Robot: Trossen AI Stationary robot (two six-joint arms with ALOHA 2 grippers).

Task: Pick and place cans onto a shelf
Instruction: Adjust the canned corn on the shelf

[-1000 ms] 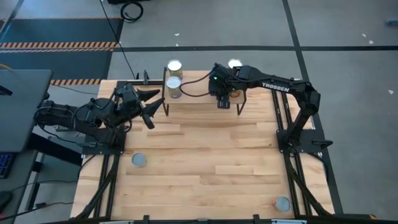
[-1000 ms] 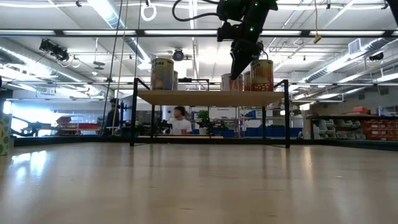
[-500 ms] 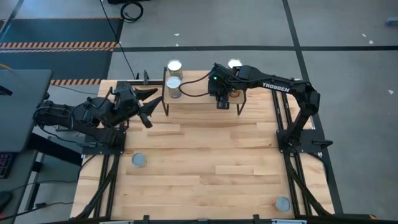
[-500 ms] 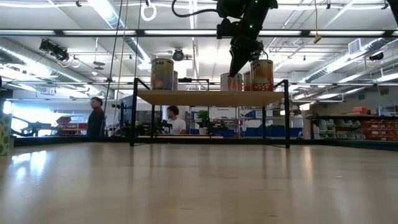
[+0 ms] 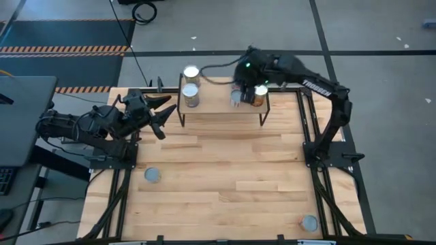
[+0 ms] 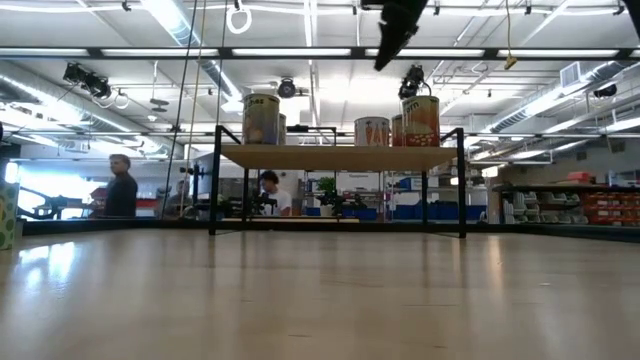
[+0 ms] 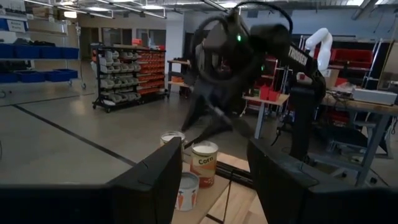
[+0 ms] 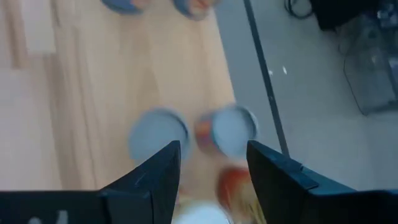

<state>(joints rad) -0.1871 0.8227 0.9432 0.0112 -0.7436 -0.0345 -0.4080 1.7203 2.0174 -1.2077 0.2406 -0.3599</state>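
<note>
The slatted wooden table [image 5: 218, 177] fills most of the high view. At its far edge stands the shelf [image 5: 221, 102], a light board on thin black legs; in the low view its top board [image 6: 340, 156] shows edge-on, and the lower level is hard to make out against the room behind.

The right arm reaches from the right over the far right end of the shelf, and its bulk hides part of what stands there. The right gripper [image 6: 398, 30] is cut off at the top of the low view, raised well above the cans; its fingers [image 8: 155, 180] stand apart with nothing between them, and below them the cans appear only as blurred round tops.

The left arm waits at the table's far left, its left gripper [image 5: 158, 116] pointing toward the shelf, jaws spread and empty, as the gap between its fingers [image 7: 155, 180] shows.

On the shelf's left end sit two cans [image 5: 191, 95], one behind the other, so the low view merges them [image 6: 261, 119]. On the right end three cans [image 6: 400, 125] stand close together; from above only two tops [image 5: 259, 92] show clearly beside the arm.

Two more cans lie apart on the table: one near the left side [image 5: 152, 175], one at the near right corner [image 5: 310, 222]. Their labels cannot be read.
</note>
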